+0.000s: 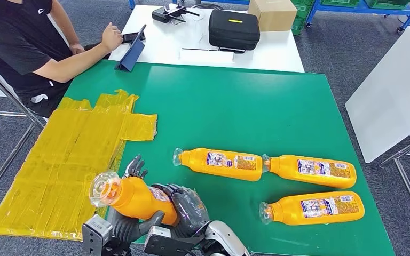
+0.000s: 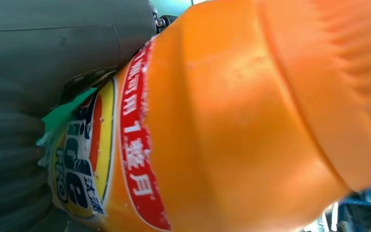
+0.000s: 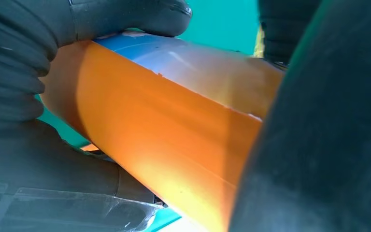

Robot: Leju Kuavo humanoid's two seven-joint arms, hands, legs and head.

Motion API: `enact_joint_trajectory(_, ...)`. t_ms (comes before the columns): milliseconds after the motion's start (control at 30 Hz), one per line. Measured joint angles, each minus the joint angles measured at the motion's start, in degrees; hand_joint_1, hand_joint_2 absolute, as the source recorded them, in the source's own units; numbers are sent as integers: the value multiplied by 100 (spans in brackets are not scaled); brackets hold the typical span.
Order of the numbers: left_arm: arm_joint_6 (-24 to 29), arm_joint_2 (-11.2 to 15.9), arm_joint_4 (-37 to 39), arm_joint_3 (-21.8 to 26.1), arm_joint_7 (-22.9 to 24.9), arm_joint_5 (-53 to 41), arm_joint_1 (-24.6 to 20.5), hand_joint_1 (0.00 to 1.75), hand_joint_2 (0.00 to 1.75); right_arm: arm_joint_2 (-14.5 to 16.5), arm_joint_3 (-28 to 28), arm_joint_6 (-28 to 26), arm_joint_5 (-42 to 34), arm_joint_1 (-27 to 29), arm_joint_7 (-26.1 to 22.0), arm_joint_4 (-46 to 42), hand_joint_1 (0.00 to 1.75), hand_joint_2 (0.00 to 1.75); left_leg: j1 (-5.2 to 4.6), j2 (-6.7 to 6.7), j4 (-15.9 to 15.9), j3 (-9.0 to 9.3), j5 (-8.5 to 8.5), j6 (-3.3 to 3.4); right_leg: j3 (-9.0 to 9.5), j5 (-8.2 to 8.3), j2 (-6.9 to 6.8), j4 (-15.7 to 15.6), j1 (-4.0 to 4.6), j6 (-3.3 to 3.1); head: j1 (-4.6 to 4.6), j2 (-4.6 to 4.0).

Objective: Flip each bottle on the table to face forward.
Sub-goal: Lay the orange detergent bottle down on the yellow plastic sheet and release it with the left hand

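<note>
- So the robot's got one orange bottle (image 1: 133, 197) lifted off the green table (image 1: 256, 106), down at its near left corner, with both hands on it.
- Left hand (image 1: 125, 213) is wrapped under and behind the neck end; fingers (image 1: 134, 166) poke up past the far side. Right hand (image 1: 189, 208) is clamped round the body end, thumb and fingers curled onto the label.
- The bottle's long axis runs roughly sideways across the robot's front, clear cap (image 1: 103, 188) pointing to its left and tipped up a bit. From the left wrist camera the colourful front label (image 2: 87, 154) is showing; my guess is it's being passed to the left hand.
- Three more bottles (image 1: 221, 162) (image 1: 312, 170) (image 1: 312, 208) lie flat further out, beyond and to the right of the right hand, all with white labels up and caps pointing left. The right arm is clearly the nearer one for those.
- Just left of the left hand there's a sheet of yellow plastic (image 1: 69, 160) on the table.
- Behind it a white table (image 1: 165, 48) with a black case (image 1: 234, 29), a cardboard box (image 1: 272, 13), and a person (image 1: 26, 42) sitting with a tablet (image 1: 133, 48). Grey carpet floor.
</note>
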Motion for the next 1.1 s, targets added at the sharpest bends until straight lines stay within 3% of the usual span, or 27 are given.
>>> enact_joint_trajectory(333,-396,92,20,-2,-243,564,46,175,175,-55,174,-72,-76,-51,-1,-6,173,175,0,1,0,0,0,0,-1,0,0,0,0,0,0,0)
enact_joint_trajectory(467,-665,127,19,33,-339,934,40,175,175,-58,173,-190,-103,-57,3,-8,3,175,0,0,0,0,0,0,-1,0,0,0,0,0,1,0)
enact_joint_trajectory(600,-734,137,-23,110,-369,995,36,175,175,-71,129,-408,-31,-56,82,-28,0,0,0,0,0,0,0,0,-1,0,0,0,0,0,0,0)
enact_joint_trajectory(733,-157,147,-117,286,-266,180,2,175,175,-115,-71,-513,-34,1,178,-129,0,0,0,0,0,0,0,0,-1,0,0,0,0,0,-1,0)
enact_joint_trajectory(967,1804,271,-76,1322,68,-2286,-359,175,175,-329,-919,-407,-86,-26,168,-473,0,0,0,0,0,1,5,-4,1,2,0,4,1,2,-1,0)
enact_joint_trajectory(1100,2116,353,36,1756,114,-2605,-491,175,175,-397,-1177,-367,-99,-111,168,-525,0,0,1,-1,0,1,5,-6,2,2,-1,5,1,2,-1,0)
